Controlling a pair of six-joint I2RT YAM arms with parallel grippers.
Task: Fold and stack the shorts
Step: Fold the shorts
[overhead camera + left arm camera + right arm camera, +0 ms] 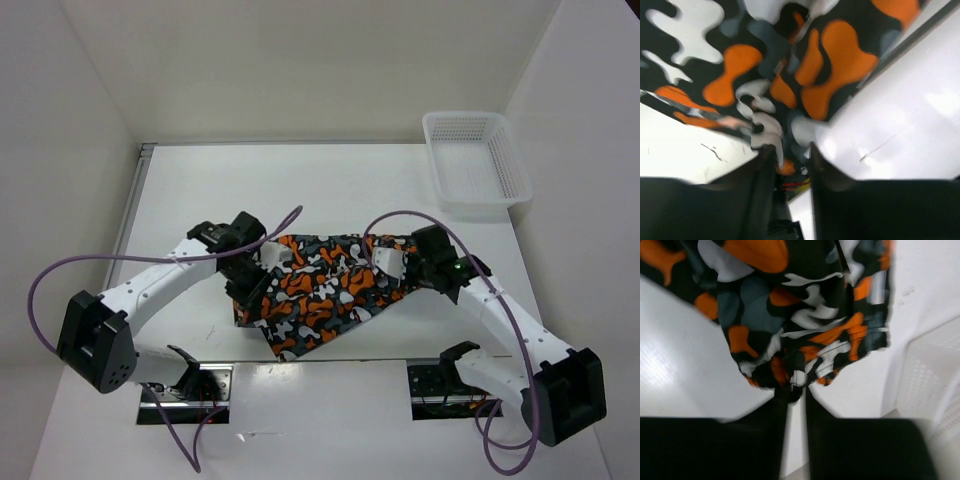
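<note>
shorts [320,290]: showing orange, white, black and grey-teal blotches
basket [515,170]: appearing white, meshed
desk [330,190]: appearing plain white
cables [45,275]: showing purple

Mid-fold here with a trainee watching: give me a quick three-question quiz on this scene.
1. True or false: the orange, white and black camouflage-print fabric shorts lie inside the white plastic mesh basket.
2. The basket sits at the table's: A far right corner, B near left corner, C centre.
3. What do the right arm's jaws pinch?
Key: 1 false; 2 A; 3 a bunched edge of the shorts.
</note>
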